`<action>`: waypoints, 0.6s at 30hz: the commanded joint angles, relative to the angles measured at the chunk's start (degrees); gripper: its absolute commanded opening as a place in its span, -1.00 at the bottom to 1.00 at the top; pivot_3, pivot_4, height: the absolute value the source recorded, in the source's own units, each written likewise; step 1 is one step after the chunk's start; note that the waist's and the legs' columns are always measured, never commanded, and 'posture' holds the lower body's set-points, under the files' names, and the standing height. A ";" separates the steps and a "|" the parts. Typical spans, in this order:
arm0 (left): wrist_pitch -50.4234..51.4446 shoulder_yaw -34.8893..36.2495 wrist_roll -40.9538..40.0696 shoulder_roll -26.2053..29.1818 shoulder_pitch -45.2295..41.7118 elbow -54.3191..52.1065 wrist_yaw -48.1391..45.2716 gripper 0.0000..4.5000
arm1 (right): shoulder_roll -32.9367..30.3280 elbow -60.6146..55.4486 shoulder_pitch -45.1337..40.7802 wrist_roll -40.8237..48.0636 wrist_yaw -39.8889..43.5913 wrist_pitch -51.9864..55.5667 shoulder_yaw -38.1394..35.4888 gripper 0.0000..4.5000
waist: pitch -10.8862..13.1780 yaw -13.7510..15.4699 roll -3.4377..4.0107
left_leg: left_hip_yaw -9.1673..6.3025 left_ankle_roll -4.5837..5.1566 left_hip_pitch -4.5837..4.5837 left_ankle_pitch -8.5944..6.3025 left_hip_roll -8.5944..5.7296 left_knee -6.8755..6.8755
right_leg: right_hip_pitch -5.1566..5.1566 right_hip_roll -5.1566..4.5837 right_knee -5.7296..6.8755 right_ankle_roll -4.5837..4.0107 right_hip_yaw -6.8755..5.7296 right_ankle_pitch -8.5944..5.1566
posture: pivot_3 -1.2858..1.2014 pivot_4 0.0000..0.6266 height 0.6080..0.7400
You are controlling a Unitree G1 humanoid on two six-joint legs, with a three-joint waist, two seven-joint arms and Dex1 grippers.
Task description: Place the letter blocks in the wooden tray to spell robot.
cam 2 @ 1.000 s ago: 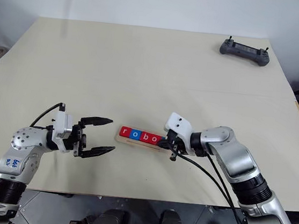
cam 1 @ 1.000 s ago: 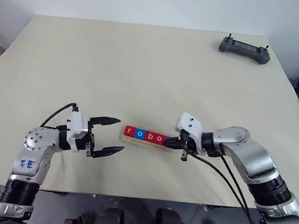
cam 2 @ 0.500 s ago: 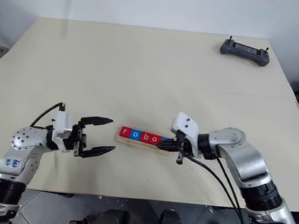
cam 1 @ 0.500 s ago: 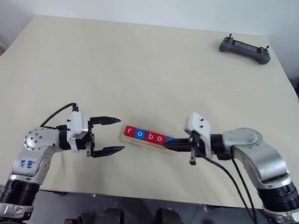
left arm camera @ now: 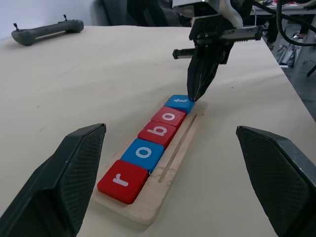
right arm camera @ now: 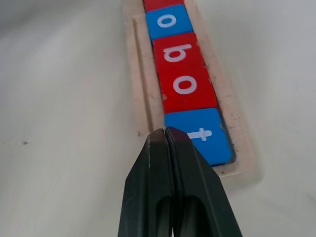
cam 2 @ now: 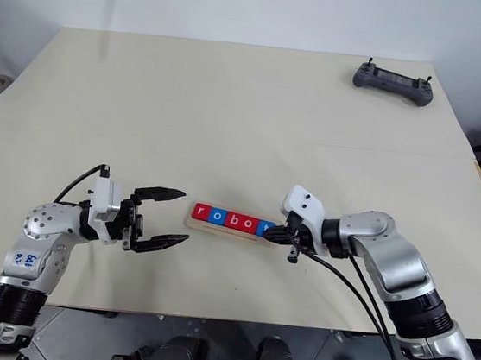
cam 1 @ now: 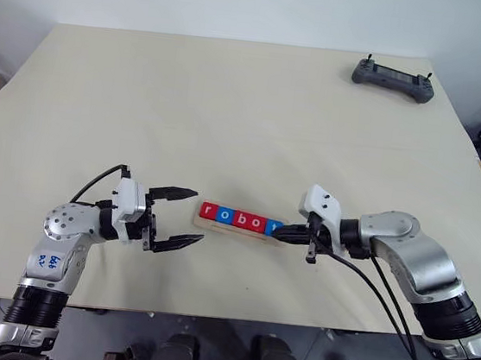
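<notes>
- 5 letter blocks (left arm camera: 157,143) fill the wooden tray (left arm camera: 168,176), spelling robot.
- Right gripper (right arm camera: 165,132), clenched empty, tips at the tray's t end.
- Left gripper (cam 1: 181,218) spread wide, off the tray's r end.

You have a pale beige table (cam 1: 231,109) here. The wooden tray (cam 1: 239,229) lies on it near the front edge at about 6 o'clock, and a grey controller (cam 1: 394,78) sits far off at 2 o'clock.

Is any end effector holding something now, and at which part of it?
Nothing is held. The right end effector is shut and empty; the left end effector is open and empty.
</notes>
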 commanded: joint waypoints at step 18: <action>-2.05 2.63 0.60 1.76 -1.45 2.09 0.09 1.00 | -3.43 -4.15 7.44 5.68 3.17 -4.96 -10.56 -0.99 | 0.00 0.46 0.00 | -0.02 0.00 -0.01 0.00 0.01 0.03 | 0.04 0.00 -0.02 0.00 -0.04 0.00 | 0.03 -0.52 1.00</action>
